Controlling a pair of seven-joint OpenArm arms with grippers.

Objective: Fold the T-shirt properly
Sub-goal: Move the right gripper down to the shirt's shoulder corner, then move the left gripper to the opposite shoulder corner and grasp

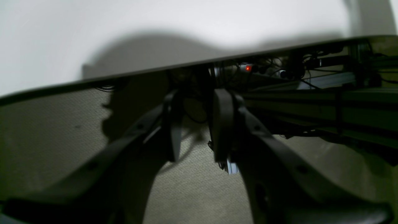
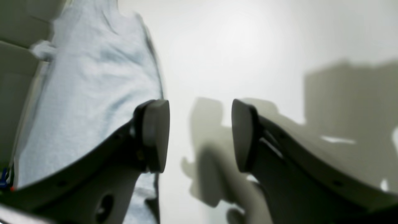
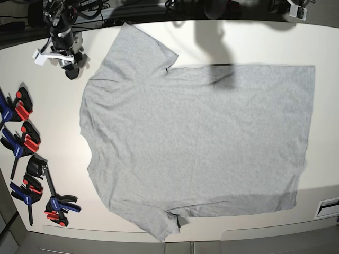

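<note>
In your left wrist view, the left gripper hangs past the table edge, jaws parted with nothing between them. In your right wrist view, the right gripper stands partly open and empty over bare table, the T-shirt just beside its left finger. In the base view, the T-shirt lies flat, plain side up, collar toward the clamps.

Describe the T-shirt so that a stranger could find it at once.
On the white table, the T-shirt lies spread flat across the middle. It is the one large plain grey cloth, unlike the small red and blue clamps along the left edge.
</note>
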